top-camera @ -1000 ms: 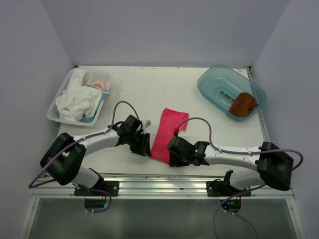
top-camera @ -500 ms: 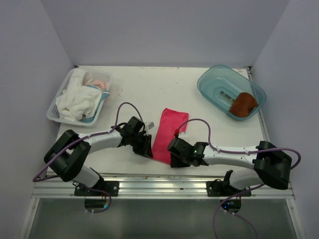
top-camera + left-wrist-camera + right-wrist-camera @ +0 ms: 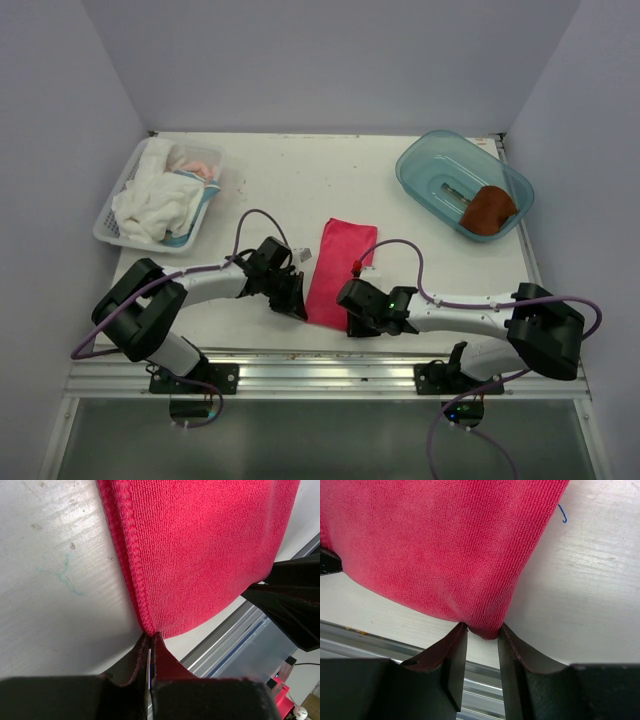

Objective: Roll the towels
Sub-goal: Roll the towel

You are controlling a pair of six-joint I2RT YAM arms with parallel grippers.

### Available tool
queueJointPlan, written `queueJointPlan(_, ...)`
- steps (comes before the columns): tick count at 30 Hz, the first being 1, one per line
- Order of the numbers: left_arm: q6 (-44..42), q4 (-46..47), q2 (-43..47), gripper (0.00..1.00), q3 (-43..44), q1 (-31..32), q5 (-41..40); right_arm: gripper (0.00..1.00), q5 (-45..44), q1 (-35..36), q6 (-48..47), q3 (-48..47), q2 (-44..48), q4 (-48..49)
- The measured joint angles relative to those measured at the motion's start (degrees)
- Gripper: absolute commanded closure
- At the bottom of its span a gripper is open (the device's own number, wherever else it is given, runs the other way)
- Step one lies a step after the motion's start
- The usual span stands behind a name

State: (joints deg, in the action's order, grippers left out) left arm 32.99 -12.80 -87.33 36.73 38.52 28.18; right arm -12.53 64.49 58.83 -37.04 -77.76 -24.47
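Note:
The pink-red towel (image 3: 340, 260) lies flat on the table in a long strip between the two arms. My left gripper (image 3: 298, 308) is at its near left corner, and in the left wrist view the gripper (image 3: 151, 636) is shut, pinching the very tip of the towel (image 3: 200, 545). My right gripper (image 3: 352, 322) is at the near right corner. There its jaws (image 3: 481, 630) stand apart, with the corner of the towel (image 3: 435, 545) bulging between the fingertips. The rust-brown towel (image 3: 488, 210) sits bunched in the blue tub (image 3: 430, 165) at the back right.
A white basket (image 3: 115, 225) at the back left holds white cloths (image 3: 155, 200) with pale blue trim. A metal rail (image 3: 330, 358) runs along the table's near edge, just on the near side of both grippers. Grey walls enclose the table on three sides.
The left jaws have closed onto the pink towel's near left corner. The right jaws have narrowed around the near right corner. Both grippers crept slightly toward the towel's near edge.

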Motion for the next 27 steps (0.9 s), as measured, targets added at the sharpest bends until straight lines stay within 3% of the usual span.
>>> queueJointPlan(4, 0.6, 0.2, 0.0, 1.00, -0.1, 0.2, 0.0, 0.62, 0.0, 0.0, 0.5, 0.3, 0.0, 0.3)
queueJointPlan(5, 0.7, 0.2, 0.0, 0.94, -0.1, 0.2, 0.0, 0.61, 0.0, 0.0, 0.6, 0.4, 0.0, 0.6)
queueJointPlan(6, 0.8, 0.3, 0.0, 0.74, -0.1, 0.2, 0.0, 0.61, 0.0, 0.0, 0.8, 0.5, 0.0, 1.0)
queueJointPlan(8, 1.1, 0.3, 0.0, 0.64, -0.2, 0.2, 0.2, 0.60, -0.1, 0.0, 1.0, 0.7, 0.0, 1.6)
queueJointPlan(10, 1.7, 0.9, 0.0, 0.62, -0.2, 0.3, 1.3, 0.61, -0.2, 0.0, 1.3, 0.8, 0.1, 2.1)
queueJointPlan(17, 1.9, 1.6, 0.4, 0.66, -0.9, 0.3, 2.1, 0.67, -0.7, 0.0, 1.8, 1.2, 0.5, 2.2)
queueJointPlan(20, 1.9, 1.6, 0.4, 0.75, -1.0, 0.3, 2.1, 0.68, -1.0, 0.0, 2.1, 1.6, 1.0, 2.1)
queueJointPlan(21, 1.9, 1.5, 0.4, 0.83, -1.2, 0.3, 2.0, 0.70, -1.1, 0.0, 2.1, 1.8, 1.3, 2.1)
queueJointPlan(24, 2.0, 1.3, 0.4, 1.00, -1.6, 0.5, 1.6, 0.86, -1.4, 0.0, 2.3, 2.2, 1.7, 1.8)
queueJointPlan(27, 2.1, 1.3, 0.4, 1.00, -1.6, 0.7, 1.4, 0.98, -1.6, 0.0, 2.7, 2.3, 1.8, 1.6)
